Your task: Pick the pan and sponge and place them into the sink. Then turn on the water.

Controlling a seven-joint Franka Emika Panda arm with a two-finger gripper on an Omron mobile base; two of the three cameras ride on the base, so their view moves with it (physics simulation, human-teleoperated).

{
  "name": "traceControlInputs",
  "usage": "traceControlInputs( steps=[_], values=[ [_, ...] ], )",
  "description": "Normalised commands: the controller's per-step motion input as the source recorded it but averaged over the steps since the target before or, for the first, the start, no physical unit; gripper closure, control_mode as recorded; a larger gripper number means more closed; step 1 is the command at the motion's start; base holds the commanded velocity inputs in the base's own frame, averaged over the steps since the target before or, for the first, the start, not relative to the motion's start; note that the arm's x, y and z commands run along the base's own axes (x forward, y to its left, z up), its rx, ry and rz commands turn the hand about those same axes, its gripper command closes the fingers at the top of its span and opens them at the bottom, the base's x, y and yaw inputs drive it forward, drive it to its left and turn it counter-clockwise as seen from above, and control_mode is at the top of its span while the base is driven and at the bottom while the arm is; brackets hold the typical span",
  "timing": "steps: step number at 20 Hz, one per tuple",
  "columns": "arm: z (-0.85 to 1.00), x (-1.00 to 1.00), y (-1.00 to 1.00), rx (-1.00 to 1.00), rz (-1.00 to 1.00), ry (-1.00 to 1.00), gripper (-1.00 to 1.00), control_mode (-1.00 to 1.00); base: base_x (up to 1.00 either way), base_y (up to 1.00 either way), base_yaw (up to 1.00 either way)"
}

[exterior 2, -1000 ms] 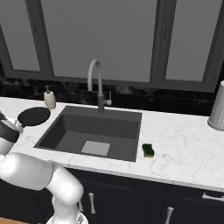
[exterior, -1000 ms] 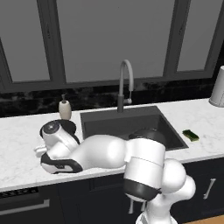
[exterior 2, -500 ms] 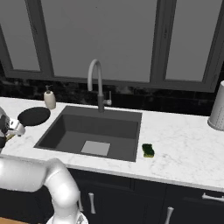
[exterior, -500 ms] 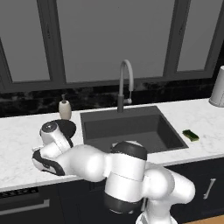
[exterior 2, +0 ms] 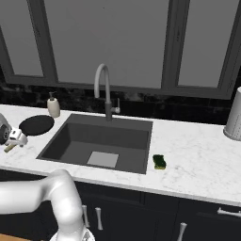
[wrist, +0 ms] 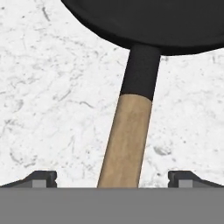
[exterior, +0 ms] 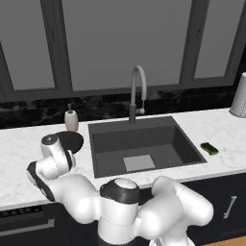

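Pan [wrist: 144, 22]: round, black, lying flat on the white marbled surface [exterior: 19, 149] to the left of the sink [exterior: 144, 144], just in front of the soap dispenser [exterior: 71, 120]. In the hand view its handle [wrist: 127, 140] runs from a black neck down to a light wooden shaft, which passes between the two dark finger tips [wrist: 41, 178] at the bottom edge.

Pincer [wrist: 113, 179]: released, jaws spread wide on either side of the wooden handle, neither tip touching it. In the right base view the pincer sits at the far left edge, low over the surface, beside the pan.

Sponge [exterior 2: 159, 162]: small, dark green with a yellow-green side, lying on the surface just beside the sink's right rim, well apart from the pan.

Sink: large dark grey rectangular basin with a lighter grey square drain plate [exterior 2: 103, 159] in its floor.

Faucet [exterior 2: 106, 92]: tall grey gooseneck on a dark base, behind the middle of the sink; no water running.

Canister [exterior 2: 234, 120]: light grey, upright at the far right of the surface.
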Motion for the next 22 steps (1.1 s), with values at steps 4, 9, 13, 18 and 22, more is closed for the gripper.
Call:
traceControlInputs(
  steps=[4, 9, 13, 18, 22],
  values=[
    [-0.43, 0.13, 0.18, 0.00, 0.00, 0.00, 1.00, -1.00, 0.00, 0.00, 0.00],
    [-0.46, 0.03, 0.06, 0.00, 0.00, 0.00, 1.00, -1.00, 0.00, 0.00, 0.00],
    [-0.48, 0.00, -0.09, 0.00, 0.00, 0.01, 1.00, -1.00, 0.00, 0.00, 0.00],
    [-0.16, -0.12, -0.62, 0.00, -0.10, 0.00, 1.00, -1.00, 0.00, 0.00, 0.00],
    [0.00, -0.54, -0.77, 0.00, -0.24, -0.10, 1.00, -1.00, 0.00, 0.00, 0.00]
  ],
)
